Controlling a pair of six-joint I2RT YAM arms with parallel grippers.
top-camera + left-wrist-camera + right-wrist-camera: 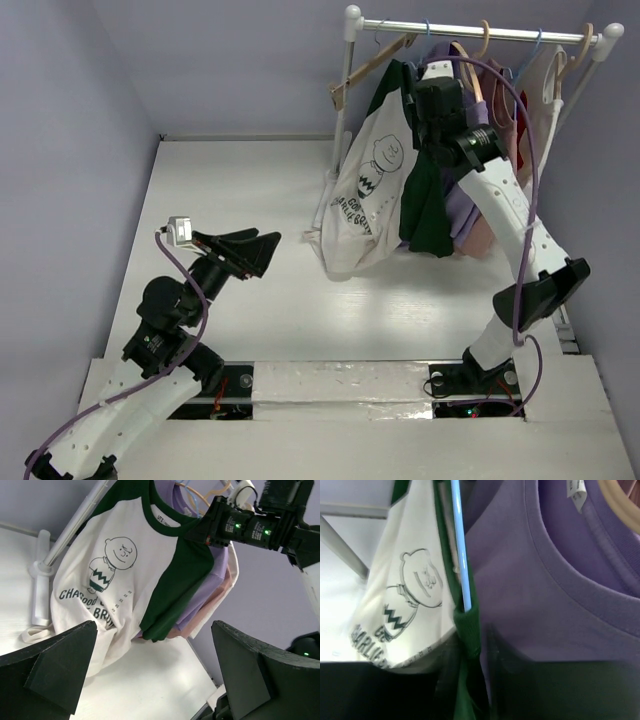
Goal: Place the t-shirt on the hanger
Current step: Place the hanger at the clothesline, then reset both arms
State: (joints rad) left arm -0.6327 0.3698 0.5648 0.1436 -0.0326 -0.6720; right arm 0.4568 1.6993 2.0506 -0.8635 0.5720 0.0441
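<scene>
The cream t-shirt [365,190] with dark green sleeves and a cartoon face hangs at the left end of the rack, its hem bunched on the table. It also shows in the left wrist view [115,570] and the right wrist view [405,595]. The thin light-blue hanger [460,545] runs down into the green collar. My right gripper [420,85] is up at the shirt's shoulder, starting to open at the green collar fabric [470,655]. My left gripper [245,250] is open and empty above the table, facing the shirt [154,625].
The white rack [480,30] stands at the back right, with its leg [40,570] on the table. A lavender t-shirt [545,580], pink tops [520,120] and tan wooden hangers [370,65] hang beside the t-shirt. The wall is close behind.
</scene>
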